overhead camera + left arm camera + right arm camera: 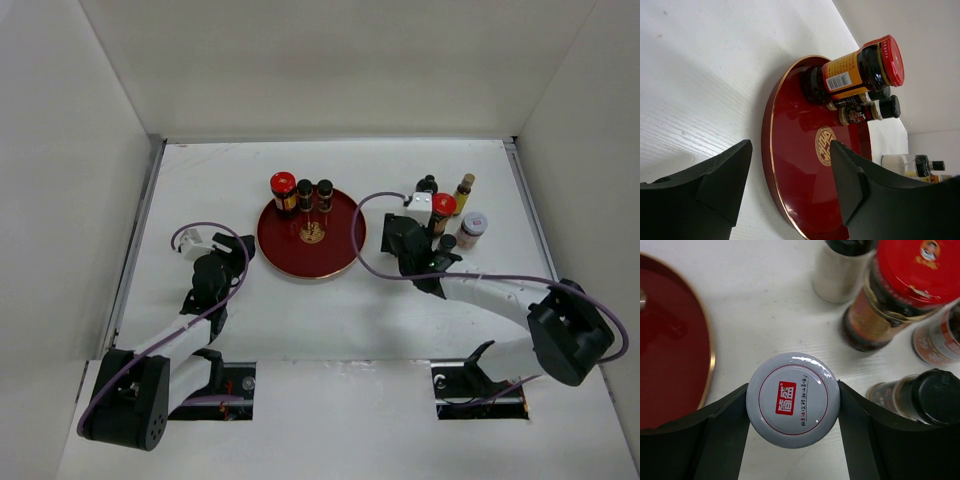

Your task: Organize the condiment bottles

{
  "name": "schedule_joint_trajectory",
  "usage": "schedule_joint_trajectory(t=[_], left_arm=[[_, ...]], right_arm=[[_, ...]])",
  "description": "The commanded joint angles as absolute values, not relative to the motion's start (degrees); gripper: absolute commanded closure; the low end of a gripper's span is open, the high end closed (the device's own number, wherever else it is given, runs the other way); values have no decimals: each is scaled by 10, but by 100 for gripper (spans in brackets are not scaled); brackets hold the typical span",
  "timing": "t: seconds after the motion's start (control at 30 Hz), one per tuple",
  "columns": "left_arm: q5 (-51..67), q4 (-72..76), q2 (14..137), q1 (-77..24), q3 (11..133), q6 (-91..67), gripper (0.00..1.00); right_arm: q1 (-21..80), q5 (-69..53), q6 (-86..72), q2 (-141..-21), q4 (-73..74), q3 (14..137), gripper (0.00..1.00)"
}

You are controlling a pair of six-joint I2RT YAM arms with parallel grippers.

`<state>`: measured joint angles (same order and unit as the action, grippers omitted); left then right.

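Right wrist: jar (793, 399) within end effector (793, 407)

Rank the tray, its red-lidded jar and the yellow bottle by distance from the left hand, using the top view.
1. Red tray, just right of the left hand.
2. Red-lidded jar, on the tray's far-left part.
3. Yellow bottle, far right.

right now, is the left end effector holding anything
No, the left end effector is open, with only the red tray showing through its empty gap.

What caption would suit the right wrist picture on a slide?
Right claw clasps a white-lidded jar beside the red tray, with a red-lidded jar and a black-capped bottle standing nearby.
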<state>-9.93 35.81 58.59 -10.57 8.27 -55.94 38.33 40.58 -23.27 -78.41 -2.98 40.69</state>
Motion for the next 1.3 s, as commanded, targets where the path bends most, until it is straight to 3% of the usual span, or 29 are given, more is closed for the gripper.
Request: schedule_joint_trajectory(t=[0.0,0.4,0.67,0.93,1.27], left_arm=[[-107,388,577,-108,83,-560,38],[-97,384,573,-69,68,-584,39],[-84,379,584,-51,65,-602,39],[-79,383,588,-51,64,-605,39],[-78,384,587,-50,64,-603,39]], right_arm=[[435,420,-201,-753,-111,479,51],[558,326,-164,-1025,-180,749,51],[567,285,-160,-1172,-154,903,50],[572,300,-153,-1260,-145,978,49],[572,330,-155,-1283,-155,1002,18]])
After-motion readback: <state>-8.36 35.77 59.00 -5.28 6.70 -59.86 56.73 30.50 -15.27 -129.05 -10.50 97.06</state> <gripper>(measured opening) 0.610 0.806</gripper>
